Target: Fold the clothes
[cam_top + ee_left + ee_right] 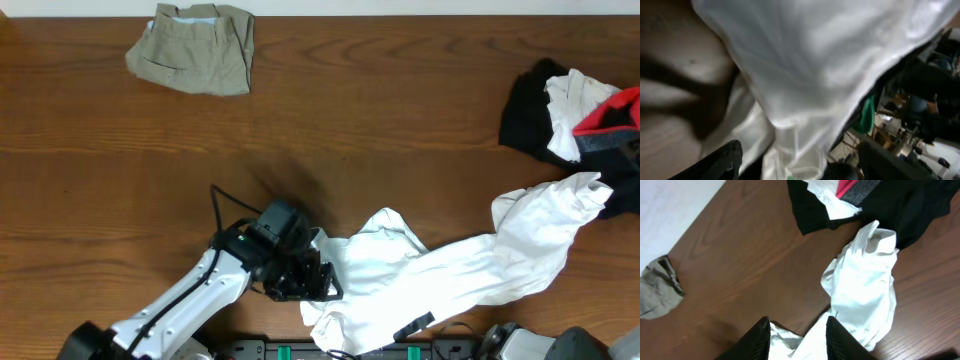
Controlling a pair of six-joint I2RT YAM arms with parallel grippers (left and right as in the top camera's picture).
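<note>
**Booth:** White shirt (470,265), where is it lying?

**Me:** Sprawled along the near side of the table (350,130). The collar end reaches up toward the dark clothes pile (540,120), and the other end is bunched right against my left claw (318,282).

**Booth:** Clamped on it?

**Me:** No. My wrist view is blurred, but the fingers (722,162) stand wide apart, with white cloth filling the space between.

**Booth:** And the arm?

**Me:** My left arm (180,300) stretches in low from the near left corner, wrist tipped down onto the cloth.

**Booth:** Right side?

**Me:** My right claw (797,342) is over the right side of the table with its fingers parted and white cloth showing between them. It's not touching. The khaki shorts (195,48) lie folded, well apart.
</note>
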